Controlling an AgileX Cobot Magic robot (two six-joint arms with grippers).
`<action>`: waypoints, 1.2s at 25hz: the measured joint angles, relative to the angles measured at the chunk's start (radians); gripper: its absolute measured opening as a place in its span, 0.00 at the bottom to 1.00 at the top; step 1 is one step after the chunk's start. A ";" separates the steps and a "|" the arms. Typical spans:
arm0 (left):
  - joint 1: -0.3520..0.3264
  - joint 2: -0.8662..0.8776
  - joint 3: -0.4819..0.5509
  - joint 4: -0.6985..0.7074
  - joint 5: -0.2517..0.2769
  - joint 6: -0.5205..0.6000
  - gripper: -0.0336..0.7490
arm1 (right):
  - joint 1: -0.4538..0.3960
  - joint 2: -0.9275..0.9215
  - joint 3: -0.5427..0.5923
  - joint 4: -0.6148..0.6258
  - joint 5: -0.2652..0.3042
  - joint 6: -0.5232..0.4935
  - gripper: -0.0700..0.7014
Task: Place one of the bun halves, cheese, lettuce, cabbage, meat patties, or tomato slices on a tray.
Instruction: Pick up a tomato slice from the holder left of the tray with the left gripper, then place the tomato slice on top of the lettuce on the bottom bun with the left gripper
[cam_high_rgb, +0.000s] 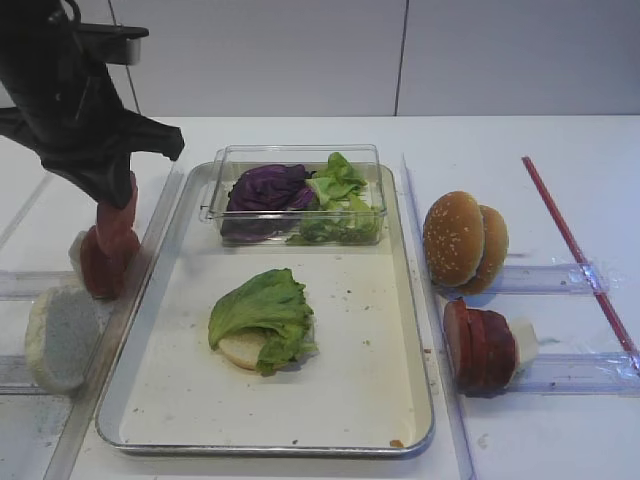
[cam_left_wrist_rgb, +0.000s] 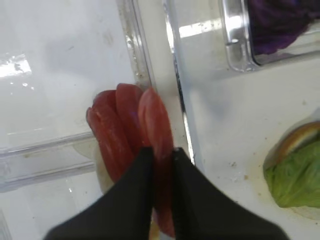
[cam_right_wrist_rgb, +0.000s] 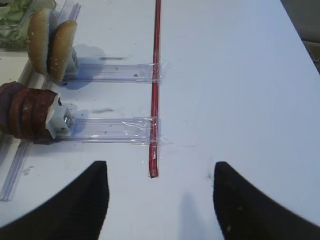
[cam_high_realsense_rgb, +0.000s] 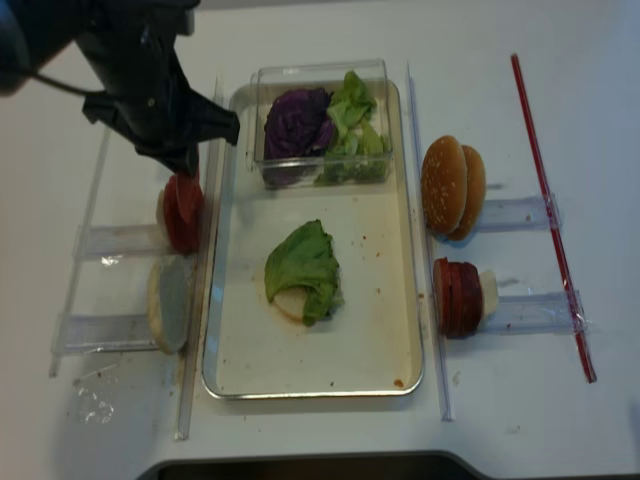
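Bright-red tomato slices (cam_left_wrist_rgb: 117, 127) stand on edge in a clear rack left of the tray (cam_high_rgb: 350, 385). My left gripper (cam_left_wrist_rgb: 162, 150) comes down from above and is shut on the slice nearest the tray. In the high view the gripped tomato slice (cam_high_rgb: 120, 215) stands slightly above the tomato slices (cam_high_rgb: 103, 262) still in the rack. On the tray lies a pale bun half (cam_high_rgb: 243, 349) under a lettuce leaf (cam_high_rgb: 262, 308). My right gripper (cam_right_wrist_rgb: 160, 170) is open over bare table right of the meat patties (cam_right_wrist_rgb: 26, 111). It holds nothing.
A clear box (cam_high_rgb: 296, 155) at the tray's back holds purple cabbage (cam_high_rgb: 265, 188) and lettuce (cam_high_rgb: 338, 185). Sesame bun halves (cam_high_rgb: 463, 241) and meat patties (cam_high_rgb: 480, 346) stand in racks on the right. A pale bun half (cam_high_rgb: 58, 336) stands front left. A red strip (cam_high_rgb: 575, 250) is taped down far right.
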 joint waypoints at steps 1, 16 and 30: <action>0.000 -0.010 0.000 0.000 0.001 0.000 0.10 | 0.000 0.000 0.000 0.000 0.000 0.000 0.70; 0.000 -0.166 0.014 0.000 -0.005 -0.020 0.10 | 0.000 0.000 0.000 0.000 0.000 0.000 0.70; 0.065 -0.402 0.316 -0.003 -0.116 -0.049 0.10 | 0.000 0.000 0.000 0.000 0.000 0.000 0.70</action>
